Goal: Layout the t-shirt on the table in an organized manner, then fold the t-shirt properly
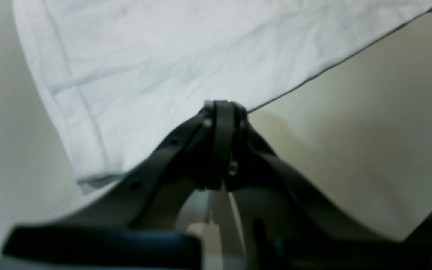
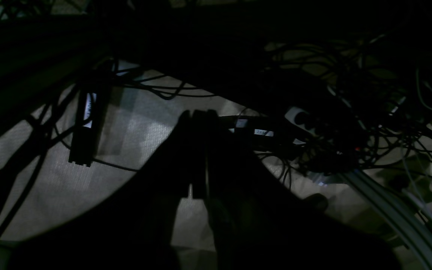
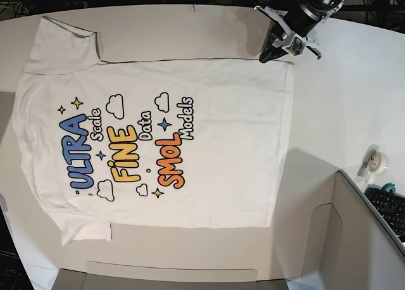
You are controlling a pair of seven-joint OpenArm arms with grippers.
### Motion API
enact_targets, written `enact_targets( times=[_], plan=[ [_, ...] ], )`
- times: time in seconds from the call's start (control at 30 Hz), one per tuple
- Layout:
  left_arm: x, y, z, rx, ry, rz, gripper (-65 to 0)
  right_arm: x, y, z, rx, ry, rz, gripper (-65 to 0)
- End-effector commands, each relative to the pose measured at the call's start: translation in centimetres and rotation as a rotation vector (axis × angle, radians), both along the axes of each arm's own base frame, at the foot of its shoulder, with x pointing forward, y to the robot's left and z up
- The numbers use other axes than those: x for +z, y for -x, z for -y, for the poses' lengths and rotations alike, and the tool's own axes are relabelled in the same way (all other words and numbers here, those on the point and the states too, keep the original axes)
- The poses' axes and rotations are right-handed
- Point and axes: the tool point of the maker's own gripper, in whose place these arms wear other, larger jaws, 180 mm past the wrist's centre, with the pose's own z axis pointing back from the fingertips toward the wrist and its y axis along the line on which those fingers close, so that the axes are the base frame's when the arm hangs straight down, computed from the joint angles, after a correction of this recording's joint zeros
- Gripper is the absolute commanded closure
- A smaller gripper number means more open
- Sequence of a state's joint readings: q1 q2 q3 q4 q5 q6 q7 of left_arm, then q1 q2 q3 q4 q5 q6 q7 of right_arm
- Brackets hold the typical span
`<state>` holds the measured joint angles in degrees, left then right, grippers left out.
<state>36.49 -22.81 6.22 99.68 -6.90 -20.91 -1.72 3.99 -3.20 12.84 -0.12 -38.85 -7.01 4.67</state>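
The white t-shirt point(image 3: 190, 132) lies flat and spread on the white table point(image 3: 354, 94), print up, with its sleeves toward the left and its hem toward the right. My left gripper point(image 3: 267, 57) is shut and hangs above the shirt's far side edge, close to the hem corner. In the left wrist view its tips point(image 1: 221, 107) meet right where the t-shirt point(image 1: 163, 56) borders the bare table point(image 1: 369, 131); I cannot tell whether cloth is pinched. My right gripper point(image 2: 198, 114) looks shut and empty, hanging low over a dim floor, and is out of the base view.
A grey panel with a keyboard point(image 3: 389, 204) stands at the front right, and a small tape roll point(image 3: 378, 163) lies beside it on the table. Tangled cables point(image 2: 332, 123) and a dark power strip point(image 2: 86, 127) lie on the floor beneath the right gripper.
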Motion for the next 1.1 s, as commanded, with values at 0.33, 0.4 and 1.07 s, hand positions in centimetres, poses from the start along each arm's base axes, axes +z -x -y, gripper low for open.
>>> enact_targets(
  times=[0.33,0.4,1.07],
  plan=[
    [-0.6,4.0,-1.5,0.032,-0.007,-0.076,0.0,0.1,-0.4,0.0,-0.001,0.001,0.011,0.0],
    [-0.7,4.6,-2.1,0.046,-0.018,-0.089,0.0,0.1,-0.4,0.0,-0.001,0.001,0.011,0.0],
    [-1.4,10.8,-6.1,0.119,-0.097,-0.223,0.0,0.0,-0.3,0.0,-0.001,0.002,0.008,0.0]
  ],
)
